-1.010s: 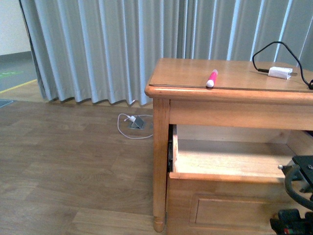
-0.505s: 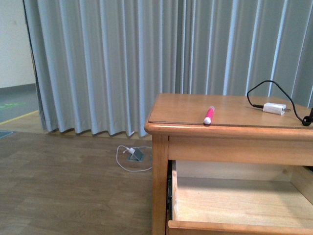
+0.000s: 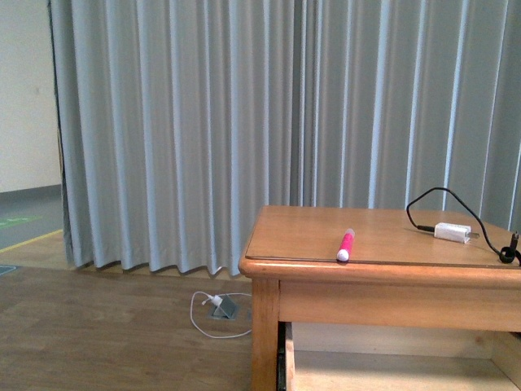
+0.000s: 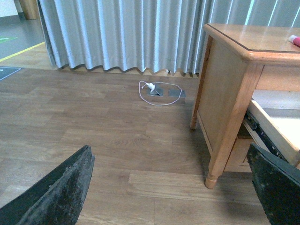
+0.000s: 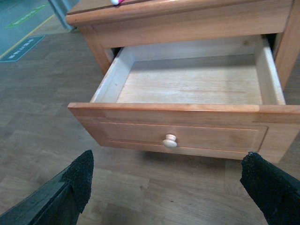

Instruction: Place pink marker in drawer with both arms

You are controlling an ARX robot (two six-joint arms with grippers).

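Lying near the nightstand's [image 3: 293, 236] front edge, pink marker [image 3: 345, 244]; drawer [image 5: 187, 84] pulled open below, empty. Both grippers, left [image 4: 173, 187] and right [image 5: 164, 192], spread wide, holding nothing. Best approached from above, pinching mid-barrel across its width, avoiding the charger [image 3: 453, 232].

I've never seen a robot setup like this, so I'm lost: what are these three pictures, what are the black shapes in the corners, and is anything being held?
It is a robot with two arms, and each picture comes from a different camera. The front view looks out from the robot's body: a nightstand with a pink marker and a white charger on top. No arm shows there. The other two cameras sit on the wrists. The black shapes are each arm's fingers, the left and the right, spread wide apart and holding nothing. The right wrist camera looks down into the open, empty drawer with its round knob. The left one sees the floor and the nightstand's side.
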